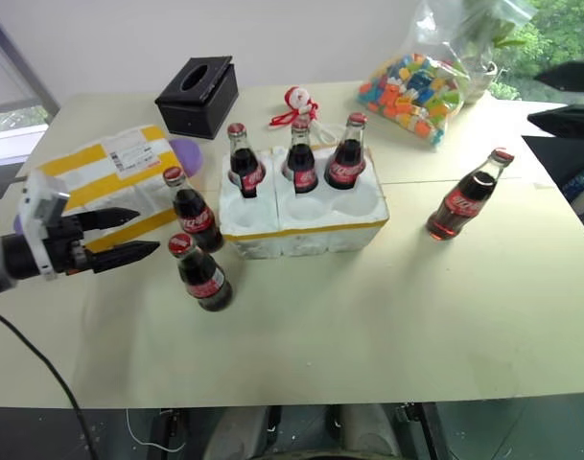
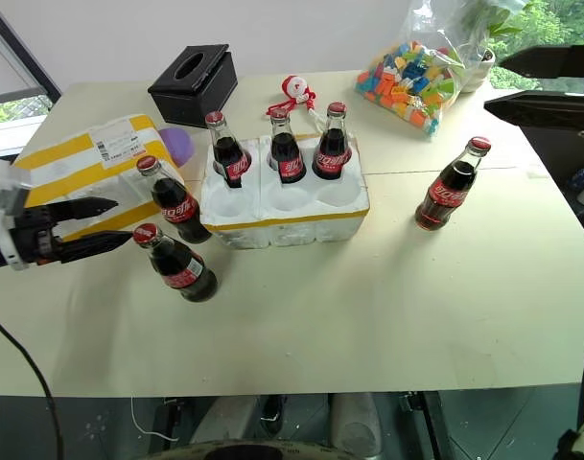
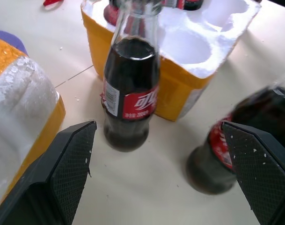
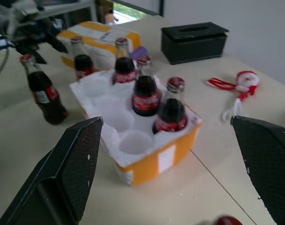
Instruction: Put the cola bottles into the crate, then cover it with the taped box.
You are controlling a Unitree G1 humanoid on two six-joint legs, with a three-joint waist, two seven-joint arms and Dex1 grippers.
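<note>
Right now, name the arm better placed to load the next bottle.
Left, probably. The left gripper is open beside two small red-capped glass cola bottles next to the white foam crate; the right gripper hangs high above the table.

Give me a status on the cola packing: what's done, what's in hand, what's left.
Done: three cola bottles stand in the back wells of the crate; its front wells are empty.
In hand: nothing. The left gripper is open beside the two bottles left of the crate; the right gripper is open, raised at the far right.
Left: those two, the lone bottle on the right, then the taped box on top.
</note>
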